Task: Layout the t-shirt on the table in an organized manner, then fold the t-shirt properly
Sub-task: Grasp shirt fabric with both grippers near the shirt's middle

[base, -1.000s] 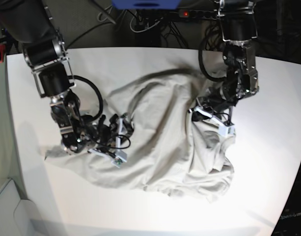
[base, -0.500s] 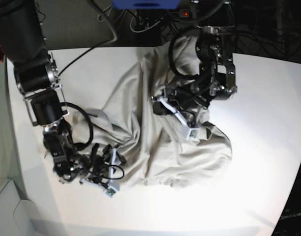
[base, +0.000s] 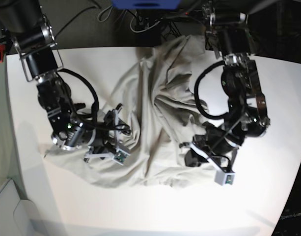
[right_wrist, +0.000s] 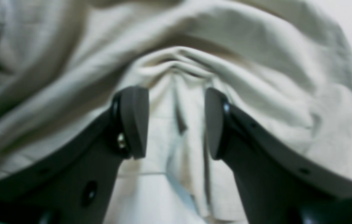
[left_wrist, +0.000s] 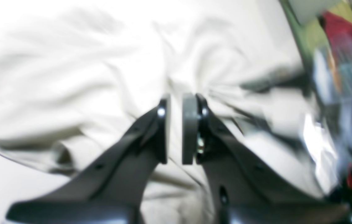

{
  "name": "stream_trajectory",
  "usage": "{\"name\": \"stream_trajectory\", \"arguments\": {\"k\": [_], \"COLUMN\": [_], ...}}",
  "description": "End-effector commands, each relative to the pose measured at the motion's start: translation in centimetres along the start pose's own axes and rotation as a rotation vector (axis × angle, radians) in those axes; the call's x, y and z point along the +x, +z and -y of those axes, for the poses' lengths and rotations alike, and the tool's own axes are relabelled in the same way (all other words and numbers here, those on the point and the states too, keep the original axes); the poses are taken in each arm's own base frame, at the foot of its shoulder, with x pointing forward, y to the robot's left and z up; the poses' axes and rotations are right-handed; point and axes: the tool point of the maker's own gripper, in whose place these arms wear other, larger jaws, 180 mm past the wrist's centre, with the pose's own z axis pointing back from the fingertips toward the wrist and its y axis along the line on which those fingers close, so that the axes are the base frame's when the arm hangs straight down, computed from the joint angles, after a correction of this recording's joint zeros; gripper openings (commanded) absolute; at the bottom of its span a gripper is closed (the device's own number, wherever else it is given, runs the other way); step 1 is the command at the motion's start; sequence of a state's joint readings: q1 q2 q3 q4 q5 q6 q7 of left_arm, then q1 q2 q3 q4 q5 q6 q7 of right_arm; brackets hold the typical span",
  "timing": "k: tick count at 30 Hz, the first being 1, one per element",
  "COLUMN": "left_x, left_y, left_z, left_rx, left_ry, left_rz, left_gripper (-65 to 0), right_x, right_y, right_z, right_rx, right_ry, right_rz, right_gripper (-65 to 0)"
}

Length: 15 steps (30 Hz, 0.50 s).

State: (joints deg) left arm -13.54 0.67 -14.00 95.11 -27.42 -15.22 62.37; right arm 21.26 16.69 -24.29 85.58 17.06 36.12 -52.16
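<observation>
While the left gripper (left_wrist: pixel 176 129) is hovering above the t-shirt (base: pixel 155 123), almost closed, the right gripper (right_wrist: pixel 176 123) is hovering above the cloth, jaws apart.

T-shirt (base: pixel 155 128): plain grey-beige cloth, crumpled and bunched in folds, spread from the white surface's (base: pixel 268 196) far edge toward its near middle.

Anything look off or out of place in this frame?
The t-shirt is far from laid out: it lies crumpled in deep folds, and one part runs up to the far edge of the table. The left gripper holds nothing; the right gripper hovers above the cloth, jaws apart.
</observation>
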Motion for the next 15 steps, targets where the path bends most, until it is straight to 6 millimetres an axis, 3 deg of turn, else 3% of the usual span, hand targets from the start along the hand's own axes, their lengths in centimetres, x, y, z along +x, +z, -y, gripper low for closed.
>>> {"name": "stream_trajectory", "arguments": {"k": [1,4,8,12,15], "left_x": [2.4,4.3,5.5,4.9,3.2], "left_y": [-0.2,-2.0,-4.2,-6.5,-7.7], "left_z": [-0.5,-3.5,-6.9,-9.9,-11.3], "left_rx": [-0.003,0.031,0.072,0.137,0.18], "left_ry": [0.007,0.043,0.11,0.153,0.158], "left_rz": [0.067,0.116,0.175,0.176,0.139], "left_gripper": [-58.3,-58.2,-58.2,-58.1,-58.1], "right_x": [1.2,0.6,0.3,1.5,2.3], "right_y": [1.2,1.7,2.2,2.0,1.7], "right_z": [1.0,-0.9,-3.3,-6.4,-8.1], "right_rx": [-0.041,-0.027,-0.003,0.046,0.08], "right_ry": [0.002,-0.023,-0.022,-0.041,-0.07], "right_rz": [0.042,0.064,0.086,0.134,0.159], "right_gripper": [-35.1,-35.1,-35.1,-35.1,-35.1]}}
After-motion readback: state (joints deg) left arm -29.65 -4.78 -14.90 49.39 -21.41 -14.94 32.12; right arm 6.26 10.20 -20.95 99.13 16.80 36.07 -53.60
